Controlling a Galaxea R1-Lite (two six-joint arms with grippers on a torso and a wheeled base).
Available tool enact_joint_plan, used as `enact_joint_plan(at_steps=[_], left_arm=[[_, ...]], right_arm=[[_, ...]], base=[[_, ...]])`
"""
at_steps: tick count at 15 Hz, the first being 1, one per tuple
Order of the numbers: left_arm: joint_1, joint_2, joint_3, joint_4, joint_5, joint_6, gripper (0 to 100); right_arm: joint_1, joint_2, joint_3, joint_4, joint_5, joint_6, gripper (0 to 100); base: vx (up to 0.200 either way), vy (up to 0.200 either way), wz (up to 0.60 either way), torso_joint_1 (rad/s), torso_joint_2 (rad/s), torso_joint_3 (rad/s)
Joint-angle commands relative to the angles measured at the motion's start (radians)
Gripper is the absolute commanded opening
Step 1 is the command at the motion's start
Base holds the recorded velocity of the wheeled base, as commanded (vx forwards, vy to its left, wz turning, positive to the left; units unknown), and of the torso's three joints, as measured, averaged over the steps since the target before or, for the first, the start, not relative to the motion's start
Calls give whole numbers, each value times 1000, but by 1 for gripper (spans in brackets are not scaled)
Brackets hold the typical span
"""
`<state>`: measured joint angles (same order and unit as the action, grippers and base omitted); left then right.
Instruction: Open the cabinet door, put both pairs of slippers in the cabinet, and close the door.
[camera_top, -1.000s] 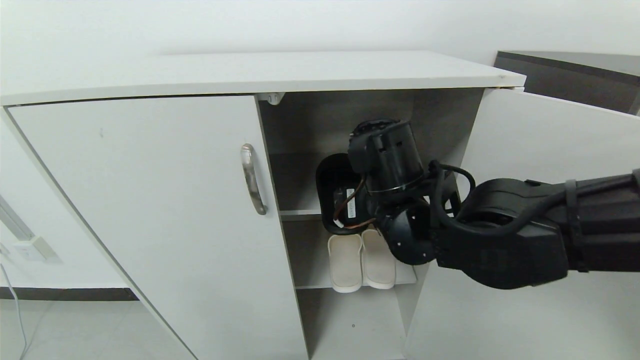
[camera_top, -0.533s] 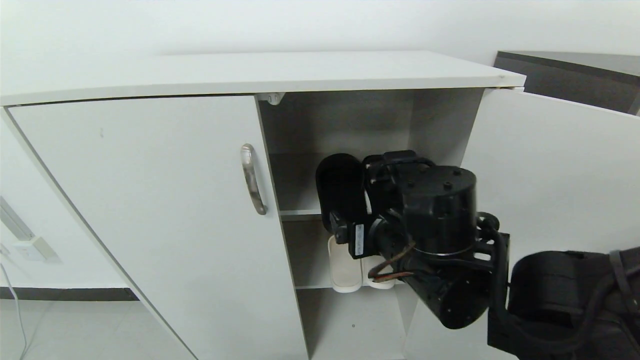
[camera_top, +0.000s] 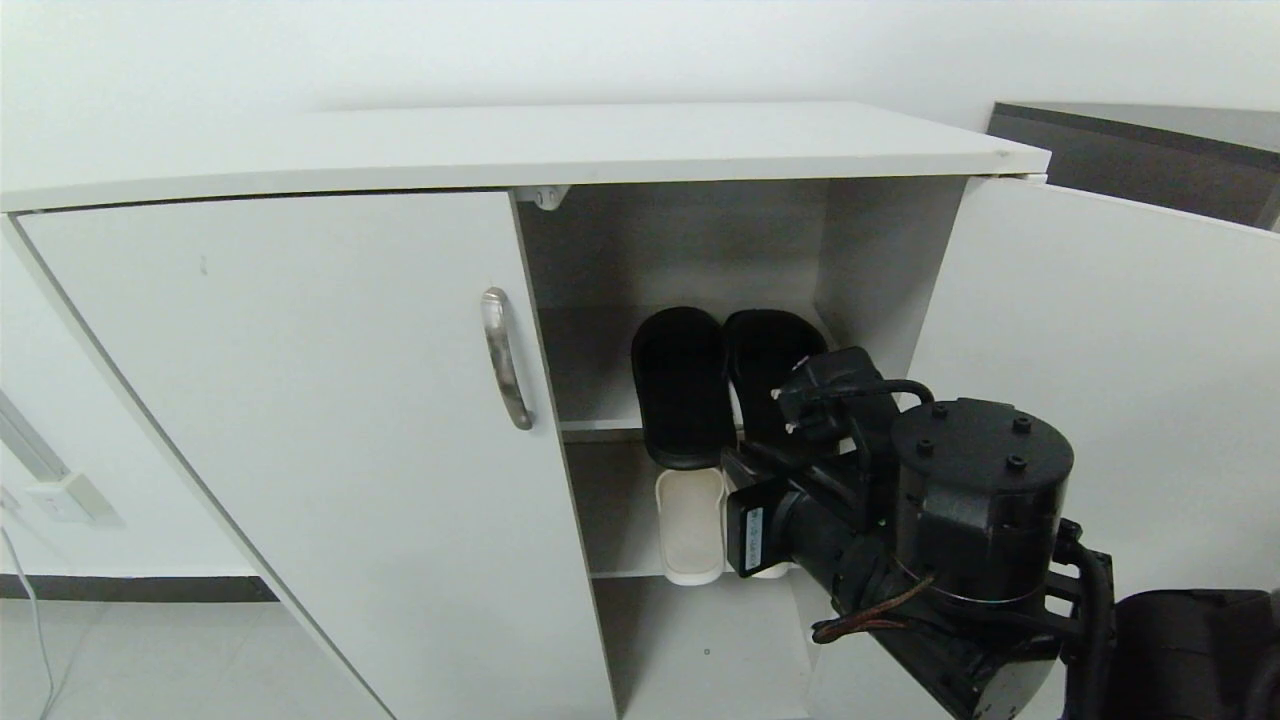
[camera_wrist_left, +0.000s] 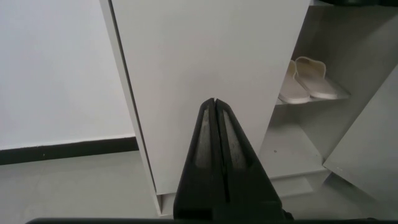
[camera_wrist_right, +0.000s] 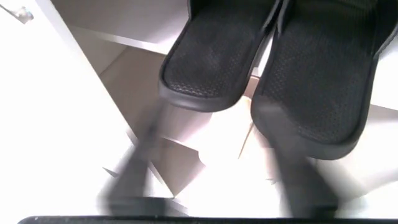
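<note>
The white cabinet (camera_top: 500, 145) has its right door (camera_top: 1100, 350) swung open and its left door (camera_top: 300, 420) closed. A pair of black slippers (camera_top: 690, 390) lies on the upper shelf, heels hanging over the edge. A pair of white slippers (camera_top: 690, 525) sits on the shelf below. My right arm (camera_top: 980, 500) hangs in front of the opening, below the black slippers. In the right wrist view the black slippers (camera_wrist_right: 214, 59) are just ahead and my right gripper (camera_wrist_right: 217, 180) is closing, holding nothing. My left gripper (camera_wrist_left: 214, 124) is shut and empty, facing the closed door (camera_wrist_left: 205, 56), with the white slippers (camera_wrist_left: 308, 78) off to the side.
The closed door carries a metal handle (camera_top: 505, 355). The bottom compartment (camera_top: 700, 640) holds nothing. Grey floor (camera_wrist_left: 81, 186) spreads in front of the cabinet. A wall socket (camera_top: 60, 495) sits low on the wall to the left.
My right arm has pulled out of the upper shelf and dropped down and back toward me. Both black slippers stay on the shelf, now uncovered.
</note>
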<state>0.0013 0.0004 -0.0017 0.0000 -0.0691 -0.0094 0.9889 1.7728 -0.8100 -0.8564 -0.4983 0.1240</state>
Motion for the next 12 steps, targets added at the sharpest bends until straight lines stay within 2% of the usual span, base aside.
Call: enact_joint_plan(at_steps=[1, 5, 12], left_arm=[[0, 1, 0, 0, 0, 0, 0], [0, 0, 0, 0, -1, 2, 0], [0, 1, 0, 0, -1, 0, 0]], right_arm=[[7, 11, 2, -1, 0, 0, 0], [20, 20, 0, -1, -3, 0, 0], [27, 17, 6, -3, -8, 0, 0]], base=[[0, 0, 0, 0, 0, 0], [0, 0, 0, 0, 0, 0], [-200, 0, 0, 2, 4, 1]])
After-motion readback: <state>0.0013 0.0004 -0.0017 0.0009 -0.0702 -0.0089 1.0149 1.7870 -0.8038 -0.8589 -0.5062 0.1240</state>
